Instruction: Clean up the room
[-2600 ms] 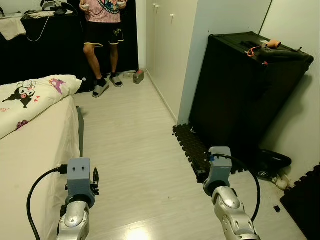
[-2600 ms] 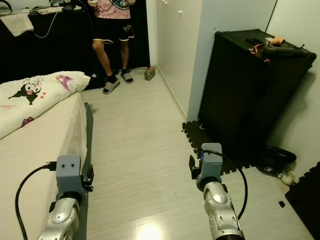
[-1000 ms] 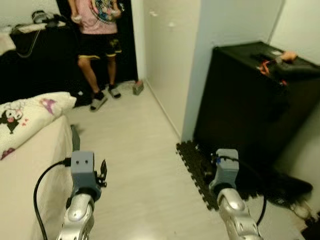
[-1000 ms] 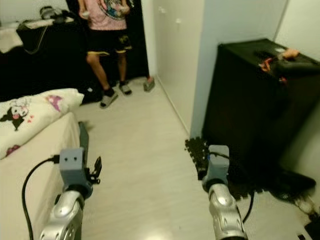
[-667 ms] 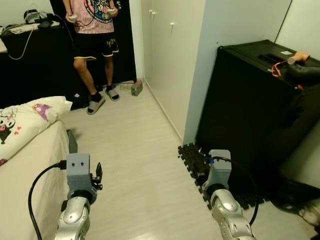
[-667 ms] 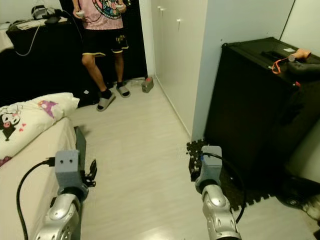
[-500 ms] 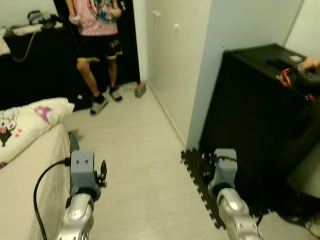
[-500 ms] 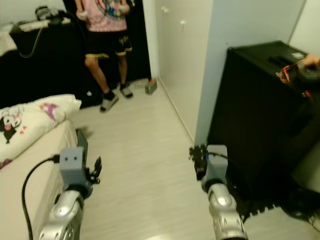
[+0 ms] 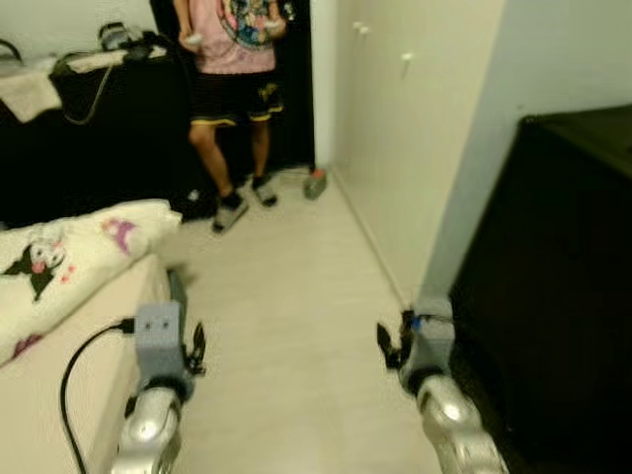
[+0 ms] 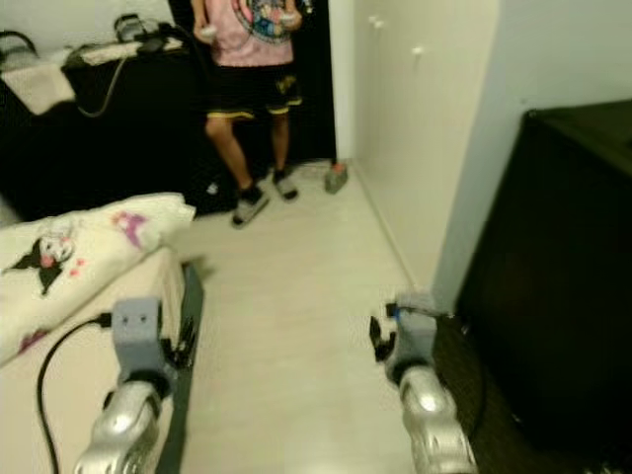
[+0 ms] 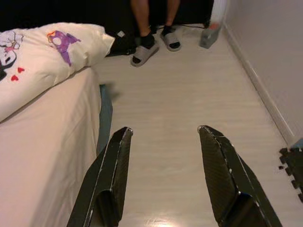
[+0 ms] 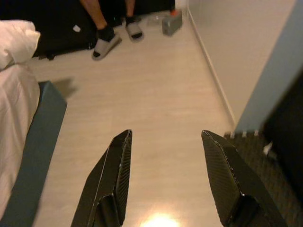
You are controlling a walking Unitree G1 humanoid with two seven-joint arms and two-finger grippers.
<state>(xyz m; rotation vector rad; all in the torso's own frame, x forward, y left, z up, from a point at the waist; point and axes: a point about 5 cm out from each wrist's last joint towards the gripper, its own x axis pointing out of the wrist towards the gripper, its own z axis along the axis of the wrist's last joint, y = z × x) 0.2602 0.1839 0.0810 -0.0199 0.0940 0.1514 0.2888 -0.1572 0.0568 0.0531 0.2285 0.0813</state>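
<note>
While both arms are raised in front of the robot, neither carries anything, so the tidying looks barely begun; the left claw [image 11: 163,177] has its two black fingers spread wide with only pale wooden floor [image 9: 286,296] between them, and the right claw [image 12: 165,177] is spread the same way and equally empty; the small grey box-like object with an orange top [image 10: 337,179] lies on the floor against the white cupboard wall, just beside a person's slippered feet [image 9: 242,200], well apart from both claws, and seems a likely thing to collect; the cream bed with a cartoon-printed pillow [image 9: 69,247] sits to the left; a tall black cabinet [image 9: 563,276] stands to the right.
</note>
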